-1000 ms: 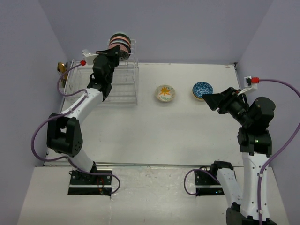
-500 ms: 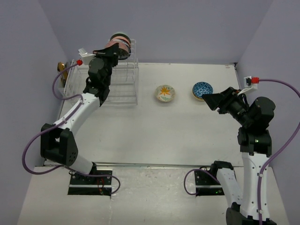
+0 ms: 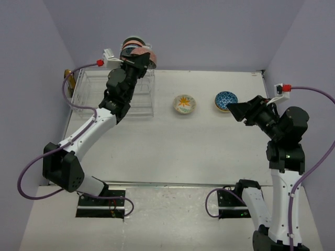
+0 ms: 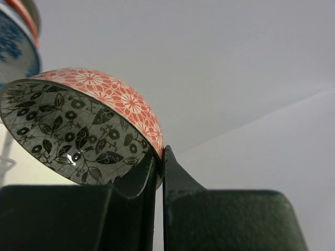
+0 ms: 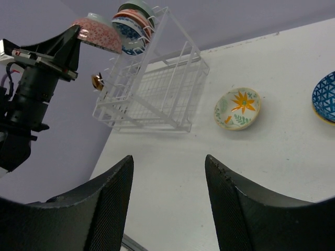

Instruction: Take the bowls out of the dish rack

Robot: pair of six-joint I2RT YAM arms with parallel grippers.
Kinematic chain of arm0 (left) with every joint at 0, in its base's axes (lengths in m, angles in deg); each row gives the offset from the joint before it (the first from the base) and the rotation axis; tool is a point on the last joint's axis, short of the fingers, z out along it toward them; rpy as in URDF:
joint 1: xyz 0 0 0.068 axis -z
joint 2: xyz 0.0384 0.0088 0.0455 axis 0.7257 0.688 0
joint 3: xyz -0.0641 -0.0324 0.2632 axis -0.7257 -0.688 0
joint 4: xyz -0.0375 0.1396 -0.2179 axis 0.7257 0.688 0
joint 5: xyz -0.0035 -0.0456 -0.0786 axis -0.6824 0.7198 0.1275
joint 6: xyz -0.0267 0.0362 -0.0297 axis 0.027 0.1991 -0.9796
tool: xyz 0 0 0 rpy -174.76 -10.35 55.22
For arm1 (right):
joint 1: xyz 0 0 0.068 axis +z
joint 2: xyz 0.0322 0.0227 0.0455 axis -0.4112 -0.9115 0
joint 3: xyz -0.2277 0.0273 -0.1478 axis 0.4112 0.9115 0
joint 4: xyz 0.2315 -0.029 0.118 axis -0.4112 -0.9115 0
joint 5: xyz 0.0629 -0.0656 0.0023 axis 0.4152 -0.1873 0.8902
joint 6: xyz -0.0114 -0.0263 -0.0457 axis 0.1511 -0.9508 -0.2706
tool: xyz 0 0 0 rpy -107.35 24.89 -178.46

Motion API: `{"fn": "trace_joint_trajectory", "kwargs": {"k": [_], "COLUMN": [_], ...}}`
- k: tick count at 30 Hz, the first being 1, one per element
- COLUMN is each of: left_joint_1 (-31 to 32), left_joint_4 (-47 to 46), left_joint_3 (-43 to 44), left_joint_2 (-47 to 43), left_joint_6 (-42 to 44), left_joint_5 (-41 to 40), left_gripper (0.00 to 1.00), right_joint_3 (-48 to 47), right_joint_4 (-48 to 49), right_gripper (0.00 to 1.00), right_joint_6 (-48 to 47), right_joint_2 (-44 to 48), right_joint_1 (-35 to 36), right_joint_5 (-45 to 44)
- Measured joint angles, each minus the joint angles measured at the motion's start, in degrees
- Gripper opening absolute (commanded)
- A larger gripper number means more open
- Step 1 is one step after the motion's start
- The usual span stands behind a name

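The white wire dish rack stands at the table's far left. Bowls are stacked on edge in the top of its tower. My left gripper is shut on the rim of a red floral bowl with a black leaf pattern inside, held in the air just right of that stack. A blue-and-white bowl of the stack shows beside it. My right gripper hangs open and empty at the right, above the table.
A cream bowl with an orange flower and a blue patterned bowl sit on the white table. A small golden-brown object is at the rack's far left end. Purple walls close in the sides and back.
My left gripper has swung right and up along the tower top with the red floral bowl in it. The right gripper's jaws have widened slightly; that arm has hardly moved.
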Motion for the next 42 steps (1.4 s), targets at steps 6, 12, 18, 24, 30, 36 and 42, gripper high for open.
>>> {"fn": "trace_joint_trajectory", "kwargs": {"k": [6, 12, 18, 24, 30, 36, 42], "left_joint_1": [9.7, 14.3, 20.1, 27.2, 32.5, 38.6, 40.4], "left_joint_4": [0.7, 3.0, 9.5, 19.4, 29.2, 36.5, 39.5], "left_joint_3": [3.8, 7.3, 6.6, 0.3, -4.6, -7.2, -7.2], "left_joint_2": [-1.1, -1.1, -2.5, -7.1, -7.7, -6.6, -4.5], "left_joint_6": [17.0, 32.7, 48.7, 63.7, 71.7, 75.7, 77.3], "left_joint_5": [0.5, 9.1, 20.0, 26.8, 25.5, 21.7, 18.7], "left_gripper": [0.0, 0.0, 0.0, 0.0, 0.0, 0.0, 0.0], "right_joint_3": [-2.2, -5.8, -12.1, -19.7, -22.8, -24.2, -25.4], "right_joint_4": [-0.4, -2.9, -10.4, -18.3, -24.2, -28.3, -31.8], "right_gripper": [0.57, 0.56, 0.54, 0.54, 0.54, 0.53, 0.53], "right_joint_6": [-0.7, -3.5, -7.7, -11.3, -12.6, -13.0, -13.5], "right_joint_2": [-0.4, -4.2, -10.7, -18.9, -23.0, -26.4, -31.6], "right_joint_1": [0.0, 0.0, 3.9, 16.4, 22.1, 27.4, 34.5], "right_joint_5": [-0.8, -1.1, -6.8, -16.0, -23.1, -27.9, -32.1]}}
